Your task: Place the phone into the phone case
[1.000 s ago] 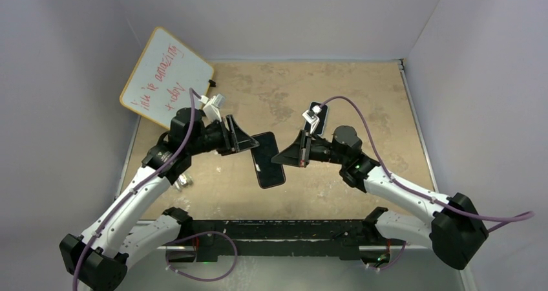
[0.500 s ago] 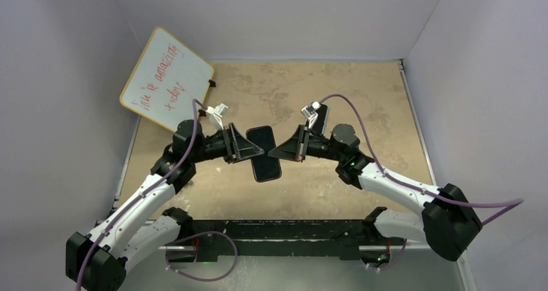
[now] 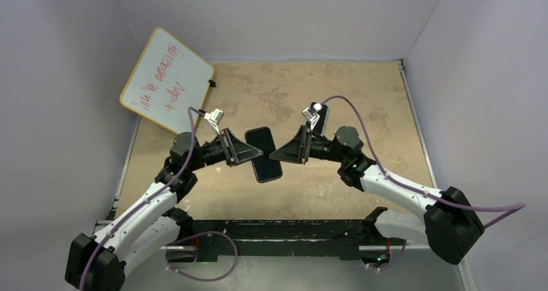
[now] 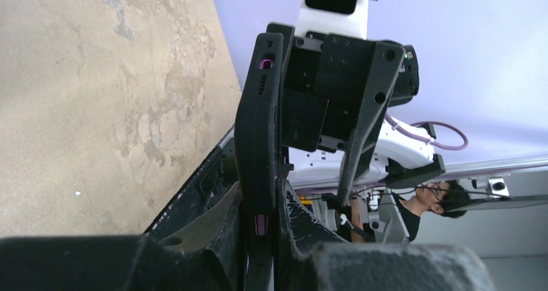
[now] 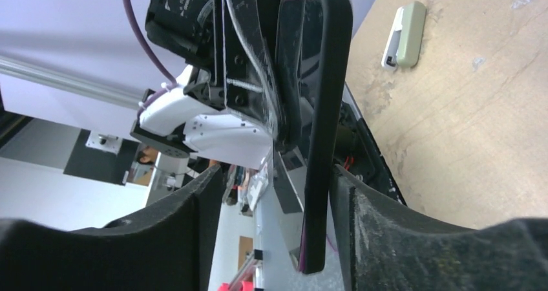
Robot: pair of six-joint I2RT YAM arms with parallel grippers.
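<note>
A black phone case (image 3: 263, 154) with purple buttons hangs above the table between both arms. The phone's glossy dark face shows inside its rim; how fully it sits in I cannot tell. My left gripper (image 3: 253, 154) is shut on the case's left edge. In the left wrist view the case (image 4: 258, 123) stands edge-on, squeezed between both fingers of that gripper (image 4: 262, 197). My right gripper (image 3: 275, 154) stands open around the other edge. In the right wrist view the case (image 5: 321, 110) lies close against one finger of this gripper (image 5: 278, 174), with a wide gap to the other.
A whiteboard (image 3: 167, 79) with red writing leans at the back left. A dark flat object (image 3: 322, 114) lies on the tan table (image 3: 375, 90) behind the right wrist, partly hidden. A small pale eraser-like block (image 5: 404, 35) lies on the table.
The right gripper has opened off the case while the left gripper has closed onto it. The case has shifted slightly up and to the left.
</note>
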